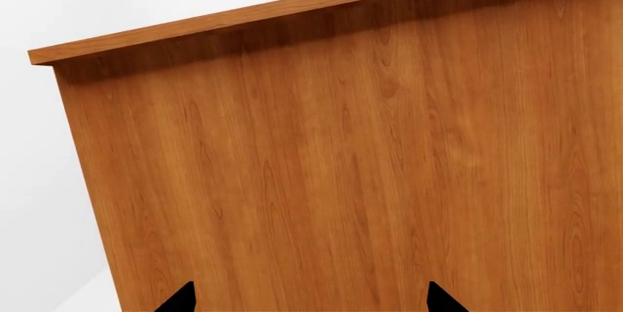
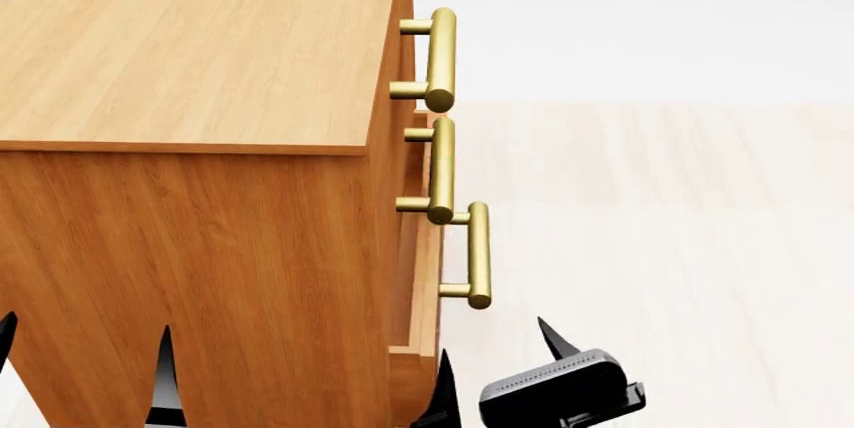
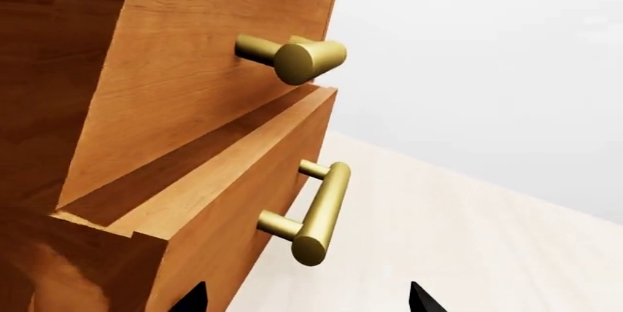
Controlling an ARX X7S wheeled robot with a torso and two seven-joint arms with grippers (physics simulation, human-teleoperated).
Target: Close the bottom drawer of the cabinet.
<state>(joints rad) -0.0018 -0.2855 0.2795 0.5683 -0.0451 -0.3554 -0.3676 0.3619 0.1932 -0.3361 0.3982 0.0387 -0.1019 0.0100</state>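
The cabinet (image 2: 200, 248) of warm-brown wood fills the left of the head view, with three brass bar handles down its front edge. The bottom drawer (image 2: 424, 293) stands out a little from the front, with its brass handle (image 2: 477, 253) farther out than the two above. In the right wrist view the bottom drawer (image 3: 229, 246) is partly open, and its handle (image 3: 316, 213) lies just ahead of my right gripper (image 3: 306, 299), which is open and empty. My left gripper (image 1: 311, 299) is open and empty, facing the cabinet's side panel (image 1: 341, 166).
The middle drawer's handle (image 3: 292, 57) sits above the open drawer. Pale wood floor (image 2: 667, 248) stretches to the right of the cabinet front. My right gripper (image 2: 497, 363) is low beside the drawer front, and my left gripper (image 2: 84, 343) is held clear of the cabinet's side.
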